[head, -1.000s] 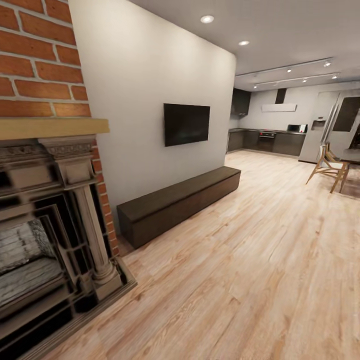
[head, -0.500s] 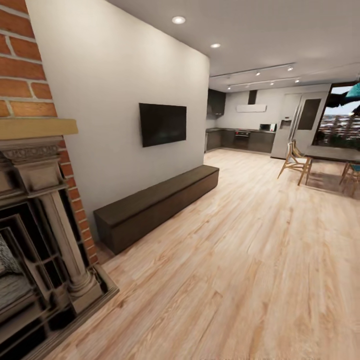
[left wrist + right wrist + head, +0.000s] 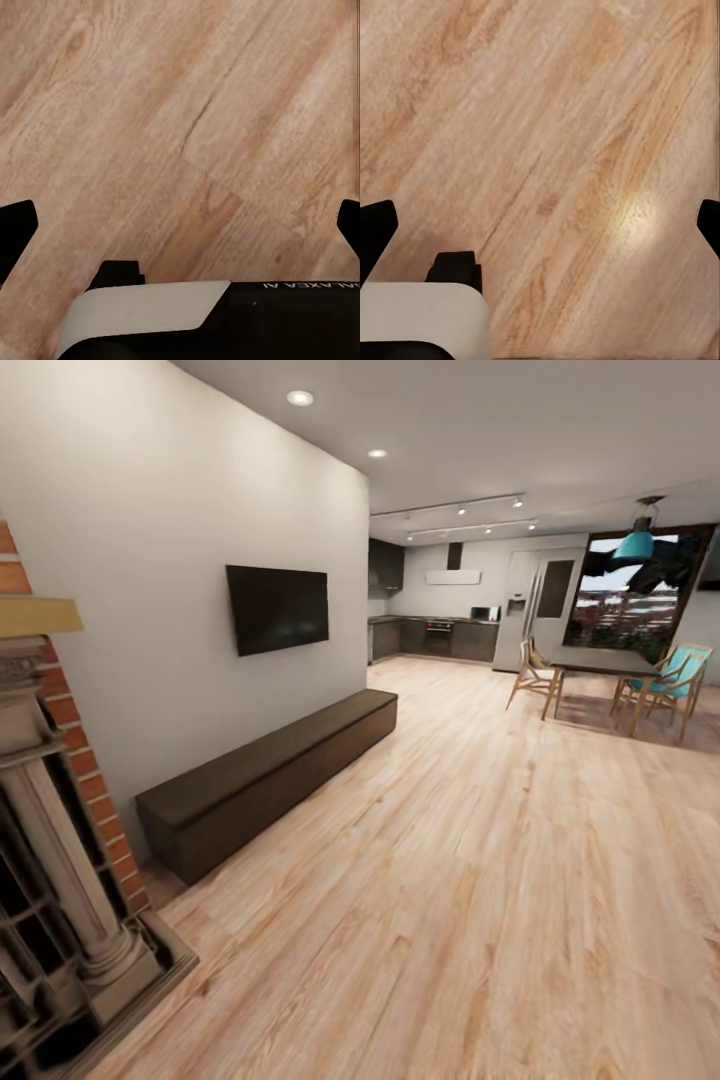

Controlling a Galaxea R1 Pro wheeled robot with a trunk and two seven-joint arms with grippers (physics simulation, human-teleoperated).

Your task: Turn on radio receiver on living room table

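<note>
The red radio receiver and its low grey table are out of view. My left gripper [image 3: 180, 225] stands open in the left wrist view, its two black fingertips [image 3: 15, 232] far apart at the frame's edges, over bare wooden floor. In the right wrist view my right gripper [image 3: 540, 225] is open too, with black fingertips [image 3: 375, 229] spread wide above the floorboards and nothing between them.
A long dark brown low bench [image 3: 265, 775] runs along the white wall under a wall television [image 3: 277, 608]. A brick fireplace [image 3: 50, 880] stands at the near left. Far right stands a dark dining table [image 3: 600, 665] with wooden and teal chairs [image 3: 670, 680]. A kitchen [image 3: 440, 635] lies at the back.
The whole head view has swung to the right: fireplace, television and bench have slid left, and the dining table with teal chairs and the window have come into view.
</note>
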